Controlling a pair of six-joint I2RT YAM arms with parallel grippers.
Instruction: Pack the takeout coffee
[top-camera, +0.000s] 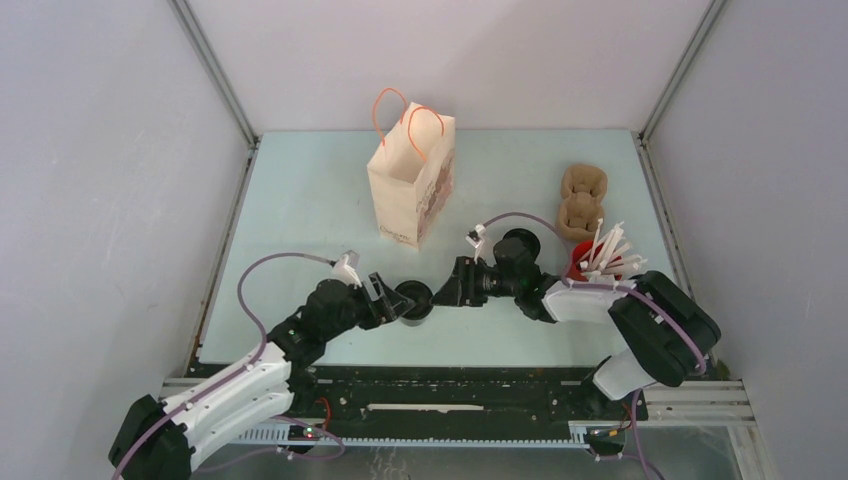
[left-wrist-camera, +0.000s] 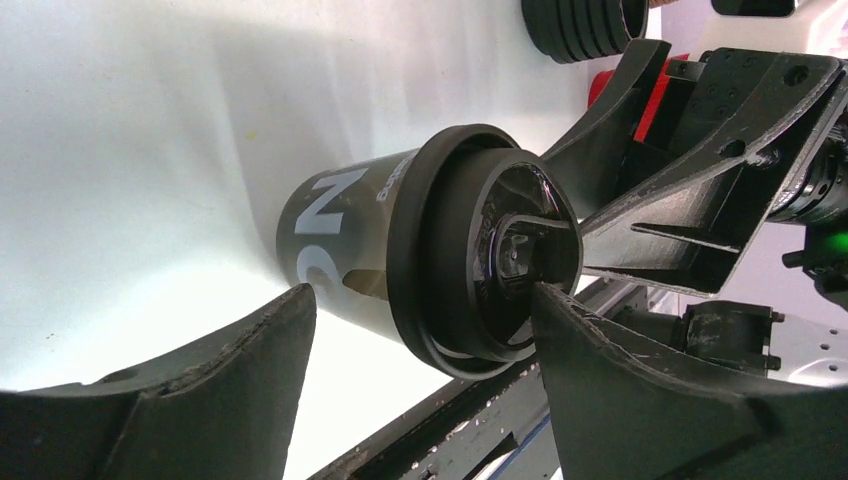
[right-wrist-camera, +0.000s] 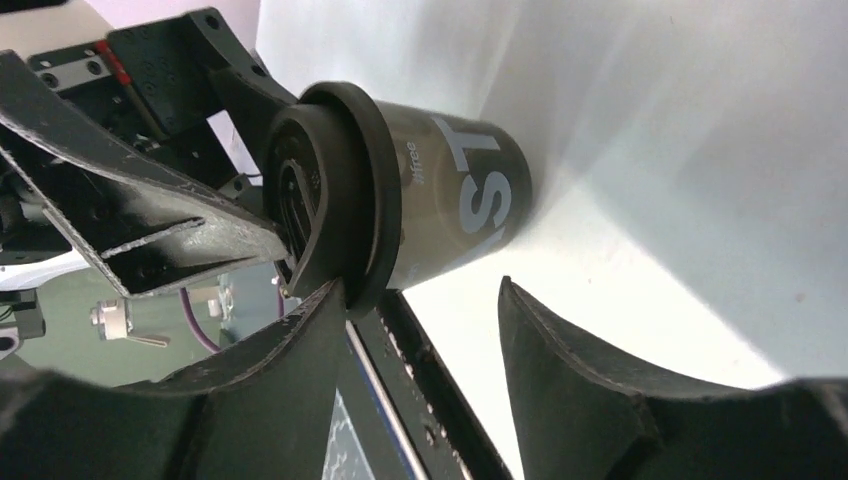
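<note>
Between left gripper (left-wrist-camera: 420, 300) and right gripper (right-wrist-camera: 422, 292), both spread, takeout coffee (top-camera: 414, 300) stands seemingly ungripped, not yet in paper bag (top-camera: 412, 180) beyond.

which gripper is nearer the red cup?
Right. The right gripper is beside the takeout coffee, toward the red cup; the left gripper is on the coffee's far side.
</note>
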